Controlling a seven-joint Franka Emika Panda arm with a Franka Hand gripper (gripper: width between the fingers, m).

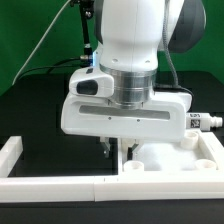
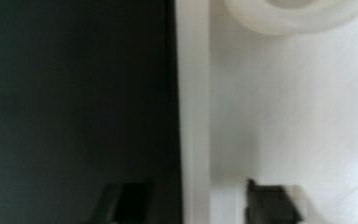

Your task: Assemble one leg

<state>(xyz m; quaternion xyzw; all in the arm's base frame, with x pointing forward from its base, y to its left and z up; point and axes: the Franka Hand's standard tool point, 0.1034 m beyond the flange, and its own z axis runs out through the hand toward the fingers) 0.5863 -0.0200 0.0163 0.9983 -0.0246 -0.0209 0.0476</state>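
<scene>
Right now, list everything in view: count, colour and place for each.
Table: one, black, under everything.
Border wall: one, white, along the table's near edge and the exterior view's left.
Furniture panel: one, white, at the exterior view's right, below the arm.
Round piece: one, white with a marker tag, behind the panel.
Backdrop: one, green, at the rear.
Cabling: count unclear, black, behind the arm.
Arm: one, white and grey, centre.
Fingers: two, dark, on either side of the panel's edge; whether they clamp it cannot be told.
</scene>
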